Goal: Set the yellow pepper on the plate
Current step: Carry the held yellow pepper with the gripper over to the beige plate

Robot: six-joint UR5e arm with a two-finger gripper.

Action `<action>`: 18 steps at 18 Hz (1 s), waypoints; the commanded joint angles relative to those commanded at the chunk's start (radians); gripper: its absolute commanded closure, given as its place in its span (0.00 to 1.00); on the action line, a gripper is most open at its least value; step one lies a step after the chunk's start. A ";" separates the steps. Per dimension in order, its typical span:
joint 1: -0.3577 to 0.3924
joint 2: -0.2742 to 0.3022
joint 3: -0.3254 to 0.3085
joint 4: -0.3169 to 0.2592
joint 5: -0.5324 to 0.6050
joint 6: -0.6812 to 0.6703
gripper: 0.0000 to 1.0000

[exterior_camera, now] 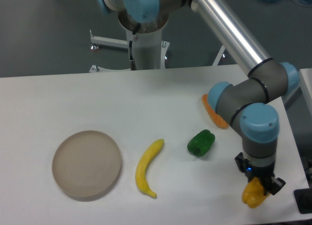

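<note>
The yellow pepper (253, 195) is small, blocky and yellow-orange, near the table's front right edge. My gripper (258, 188) comes down on it from above with its fingers shut on the pepper's sides. The pepper hangs above the table, though I cannot tell how far. The plate (87, 163), a round tan disc with a low rim, lies at the front left, far from the gripper.
A long curved yellow banana-shaped item (147, 167) lies between plate and gripper. A green pepper (201, 142) sits left of the arm. An orange pepper (213, 112) lies partly behind the arm's elbow. The table's right edge (296, 152) is close to the gripper.
</note>
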 joint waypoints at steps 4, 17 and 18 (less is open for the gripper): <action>-0.060 0.115 -0.140 -0.040 0.000 -0.121 0.62; -0.388 0.286 -0.347 -0.181 -0.015 -0.676 0.62; -0.406 0.286 -0.358 -0.181 -0.017 -0.706 0.62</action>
